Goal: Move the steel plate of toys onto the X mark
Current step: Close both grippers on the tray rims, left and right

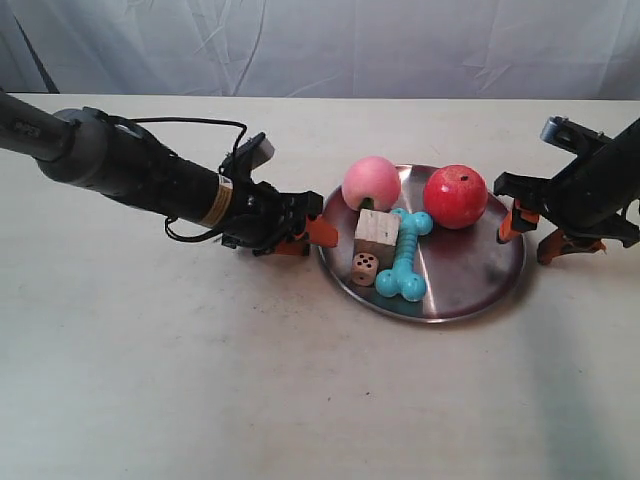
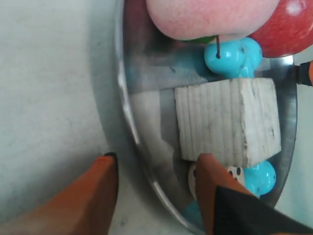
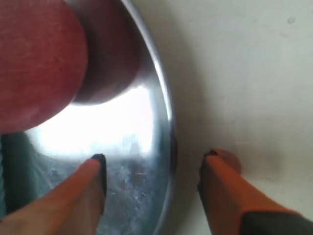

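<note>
Steel plate [image 1: 470,285] rests on the pale table [image 1: 200,380]: die [image 1: 364,268] and turquoise bone [image 1: 405,255] nearest, cube [image 1: 377,232] behind, peach [image 1: 371,183] and apple [image 1: 455,196] farthest. Left gripper [image 2: 157,159] and right gripper [image 3: 155,157] (at opposite edges) gape astride its rim, clamping nothing.

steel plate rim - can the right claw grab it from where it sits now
Probably yes. The right claw is open and straddles the rim of the steel plate, one finger over the dish, one over the table. The red apple sits close by but not between the fingers.
</note>
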Tool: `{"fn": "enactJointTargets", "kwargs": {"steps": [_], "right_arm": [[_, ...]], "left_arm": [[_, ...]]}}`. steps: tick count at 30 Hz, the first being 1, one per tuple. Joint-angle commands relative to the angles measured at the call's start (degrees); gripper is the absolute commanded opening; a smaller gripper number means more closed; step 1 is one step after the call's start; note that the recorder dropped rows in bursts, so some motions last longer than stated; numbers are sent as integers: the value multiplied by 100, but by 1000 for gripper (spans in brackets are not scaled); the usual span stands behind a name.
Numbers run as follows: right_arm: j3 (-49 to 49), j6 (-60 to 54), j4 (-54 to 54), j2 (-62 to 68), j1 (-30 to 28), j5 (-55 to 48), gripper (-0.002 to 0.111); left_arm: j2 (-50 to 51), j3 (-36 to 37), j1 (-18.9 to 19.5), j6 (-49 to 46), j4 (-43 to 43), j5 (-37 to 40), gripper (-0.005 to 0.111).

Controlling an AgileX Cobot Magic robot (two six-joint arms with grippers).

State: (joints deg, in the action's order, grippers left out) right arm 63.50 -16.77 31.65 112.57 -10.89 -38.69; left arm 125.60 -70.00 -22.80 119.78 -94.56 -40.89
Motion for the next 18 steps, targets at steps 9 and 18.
{"fn": "enactJointTargets", "kwargs": {"steps": [9, 18], "right_arm": [[24, -39, 354, 402, -38, 444, 55], [24, -77, 369, 657, -38, 171, 55]], "left_arm": [[12, -27, -145, 4, 543, 350, 49], [12, -27, -467, -21, 522, 661, 35]]}}
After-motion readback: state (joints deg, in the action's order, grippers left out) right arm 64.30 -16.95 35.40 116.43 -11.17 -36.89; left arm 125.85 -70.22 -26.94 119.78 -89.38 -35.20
